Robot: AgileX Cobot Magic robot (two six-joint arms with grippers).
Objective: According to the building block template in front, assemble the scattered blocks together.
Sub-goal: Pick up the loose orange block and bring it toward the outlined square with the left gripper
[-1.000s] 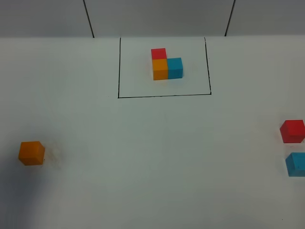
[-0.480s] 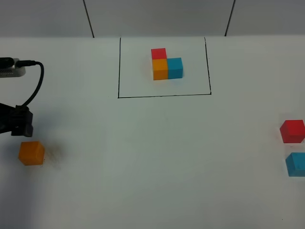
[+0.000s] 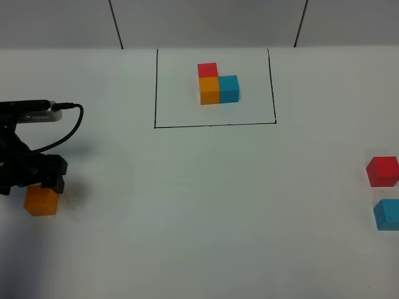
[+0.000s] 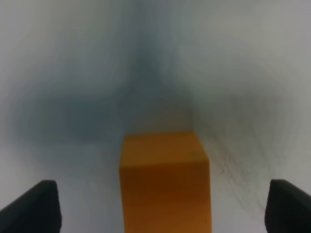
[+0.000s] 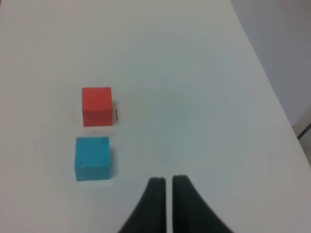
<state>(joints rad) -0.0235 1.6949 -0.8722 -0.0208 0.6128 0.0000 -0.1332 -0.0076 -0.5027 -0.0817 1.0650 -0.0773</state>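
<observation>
Your white counter point(image 3: 199, 218) carries a thin black outline, upper centre, around the building block template point(image 3: 217, 83) of red, orange, blue. Orange cube point(image 3: 41, 202) lower left; red cube point(image 3: 382, 171) and light blue cube point(image 3: 388, 214) far right.

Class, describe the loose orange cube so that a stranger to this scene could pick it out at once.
On the white table, a black drawn rectangle at the far side frames three joined cubes. Towards the near left edge, at the open left pincer, sits a small matte orange cube. It alone is orange and unframed; the loose red cube and light blue cube lie far right.
</observation>
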